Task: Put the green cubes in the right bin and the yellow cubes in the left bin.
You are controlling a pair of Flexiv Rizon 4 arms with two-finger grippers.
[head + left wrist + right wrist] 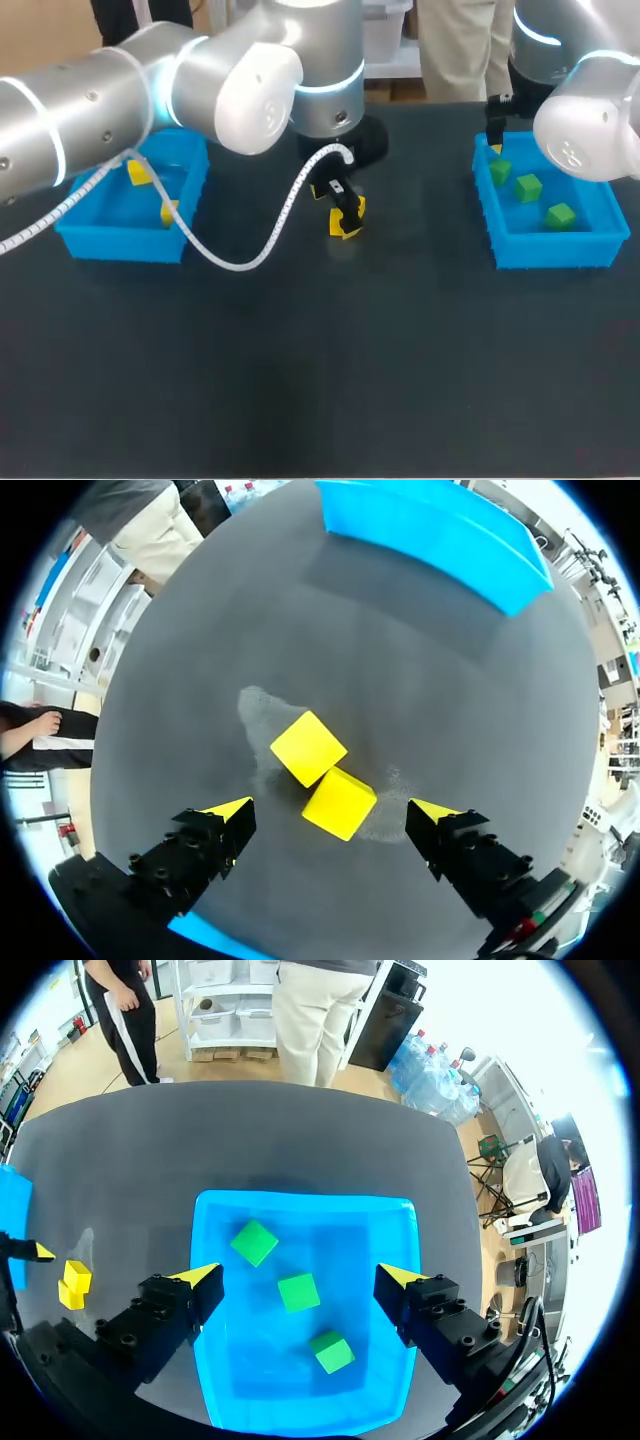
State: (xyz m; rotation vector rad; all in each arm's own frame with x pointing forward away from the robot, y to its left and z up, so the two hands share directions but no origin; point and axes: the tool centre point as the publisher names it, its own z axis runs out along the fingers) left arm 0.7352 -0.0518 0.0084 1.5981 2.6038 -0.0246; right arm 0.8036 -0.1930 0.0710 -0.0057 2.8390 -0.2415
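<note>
Head view: my left gripper (345, 212) hangs over two yellow cubes (346, 229), well apart from the right bin (560, 250). Left wrist view: fingers spread, with the touching cubes between them, ungripped. Right wrist view: my right gripper (298, 1276) is spread above that bin, and three green cubes (298, 1292) lie inside.

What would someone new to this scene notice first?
Two yellow cubes sit touching in the middle of the dark table, between the open jaws of the left tool. At the table's right, three green cubes lie in the blue right bin, with the open right tool above it. The blue left bin holds two more yellow cubes.
</note>
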